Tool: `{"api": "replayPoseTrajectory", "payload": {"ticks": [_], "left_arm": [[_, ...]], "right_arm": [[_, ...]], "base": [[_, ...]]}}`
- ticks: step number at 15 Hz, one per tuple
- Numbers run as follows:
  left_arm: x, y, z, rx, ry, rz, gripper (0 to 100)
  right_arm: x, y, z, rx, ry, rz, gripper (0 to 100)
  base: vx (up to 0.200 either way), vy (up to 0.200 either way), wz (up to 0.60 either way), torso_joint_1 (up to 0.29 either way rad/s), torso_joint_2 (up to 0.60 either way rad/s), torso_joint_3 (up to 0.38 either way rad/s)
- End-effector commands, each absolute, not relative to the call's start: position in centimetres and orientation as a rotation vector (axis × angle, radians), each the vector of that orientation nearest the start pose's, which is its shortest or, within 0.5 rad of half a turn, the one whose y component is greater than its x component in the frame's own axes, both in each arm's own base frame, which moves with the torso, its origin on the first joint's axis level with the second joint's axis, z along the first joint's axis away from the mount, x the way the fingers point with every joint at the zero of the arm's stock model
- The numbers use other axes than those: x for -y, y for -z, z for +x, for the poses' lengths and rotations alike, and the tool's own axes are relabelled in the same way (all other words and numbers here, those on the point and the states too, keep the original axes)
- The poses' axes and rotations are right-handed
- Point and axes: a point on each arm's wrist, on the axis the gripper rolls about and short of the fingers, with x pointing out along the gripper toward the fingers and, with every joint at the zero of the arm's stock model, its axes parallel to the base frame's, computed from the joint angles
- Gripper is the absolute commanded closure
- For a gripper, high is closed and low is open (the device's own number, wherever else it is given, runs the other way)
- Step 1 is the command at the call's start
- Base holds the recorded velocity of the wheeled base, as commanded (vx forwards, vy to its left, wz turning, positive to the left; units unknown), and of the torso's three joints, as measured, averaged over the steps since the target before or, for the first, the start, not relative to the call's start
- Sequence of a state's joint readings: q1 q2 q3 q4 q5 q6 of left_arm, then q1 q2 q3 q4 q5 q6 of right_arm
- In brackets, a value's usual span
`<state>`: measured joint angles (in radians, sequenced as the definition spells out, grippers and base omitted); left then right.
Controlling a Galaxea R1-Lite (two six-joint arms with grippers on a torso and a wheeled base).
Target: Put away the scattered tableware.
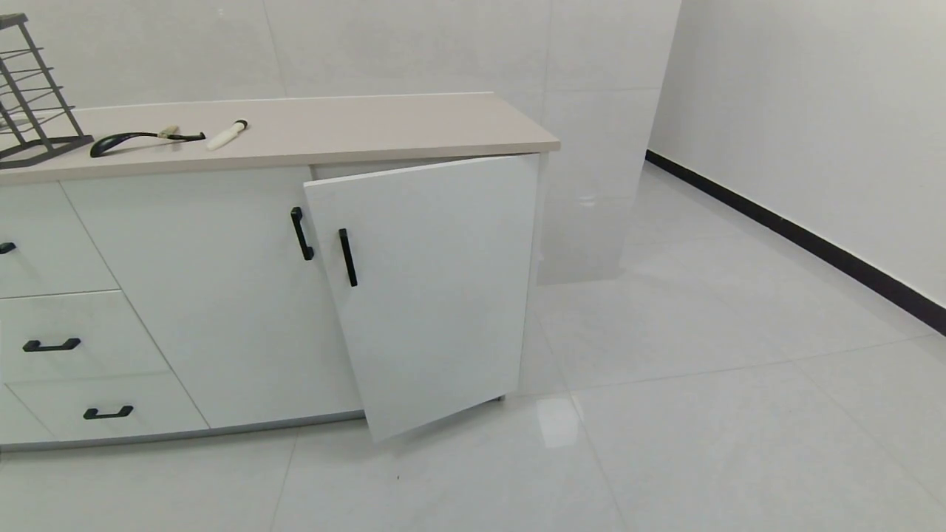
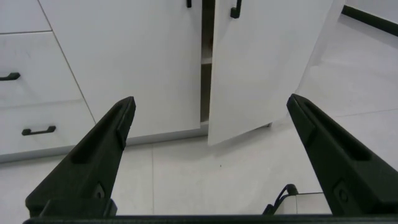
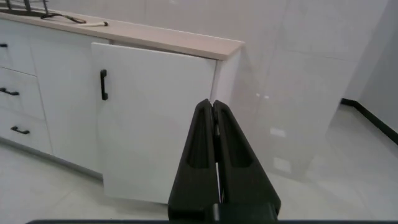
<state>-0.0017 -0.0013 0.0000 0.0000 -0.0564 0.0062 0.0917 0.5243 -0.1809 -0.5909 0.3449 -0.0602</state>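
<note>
The left claw [image 2: 211,102] stands wide apart. Its two dark fingers [image 2: 99,155] frame the floor [image 2: 186,168] and the foot of the cabinet [image 2: 143,62]. It hangs low in front of the cabinet and faces the gap where the door [image 2: 267,62] stands ajar. A shelf edge [image 2: 206,61] shows inside the gap.

The right claw [image 3: 212,106] has its fingers pressed together. It points at the face of the same door [image 3: 155,118], below the right end of the counter [image 3: 186,42].

In the head view the door [image 1: 436,295] hangs from the cabinet's right side. Its left edge is swung out to the near side, and its black bar handle [image 1: 347,257] is upright. Just to its left, the next door [image 1: 207,295] is shut flat. Left of that is a stack of drawers [image 1: 66,332] with black pulls.

The tableware lies on the left part of the beige counter [image 1: 369,125], well apart from both claws. A black ladle [image 1: 140,139] lies on its side, bowl to the left and handle to the right. Just right of the handle's end lies a white utensil [image 1: 227,134] with a dark tip at its far end. I cannot tell whether the two touch. A small pale piece [image 1: 168,131] sits against the ladle's handle, too small to make out. A dark wire rack [image 1: 33,96] stands at the counter's far left, just beside the ladle's bowl.

Pale floor tiles [image 1: 702,406] run to the right. They reach a white wall [image 1: 813,111] with a black skirting strip [image 1: 798,236].
</note>
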Motion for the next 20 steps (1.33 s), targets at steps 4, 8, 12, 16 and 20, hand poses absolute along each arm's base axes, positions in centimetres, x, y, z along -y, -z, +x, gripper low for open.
{"api": "replayPoseTrajectory", "payload": {"ticks": [4, 8, 12, 16, 20], "left_arm": [[0.1, -7.5, -2.3, 0.000, 0.058, 0.006, 0], [0.1, -7.5, -2.3, 0.000, 0.057, 0.006, 0], [0.1, -7.5, -2.3, 0.000, 0.057, 0.005, 0], [0.1, -7.5, -2.3, 0.000, 0.057, 0.006, 0], [0.1, -7.5, -2.3, 0.000, 0.057, 0.006, 0]], "right_arm": [[-0.8, -13.2, -0.9, 0.321, -0.321, -0.116, 100], [-0.6, -10.2, -2.5, 0.248, -0.270, -0.095, 100], [-0.5, -8.1, -2.3, 0.008, -0.208, -0.051, 100], [0.0, -7.6, -2.2, -0.014, -0.001, 0.008, 100], [0.0, -7.6, -2.2, -0.018, -0.003, 0.015, 100]], "base": [[0.000, 0.000, 0.00, 0.000, 0.00, 0.000], [0.000, 0.000, 0.00, 0.000, 0.00, 0.000], [0.000, 0.000, 0.00, 0.000, 0.00, 0.000], [0.100, 0.100, 0.00, 0.001, 0.00, -0.001], [0.150, 0.200, 0.00, 0.004, 0.00, 0.002]]}}
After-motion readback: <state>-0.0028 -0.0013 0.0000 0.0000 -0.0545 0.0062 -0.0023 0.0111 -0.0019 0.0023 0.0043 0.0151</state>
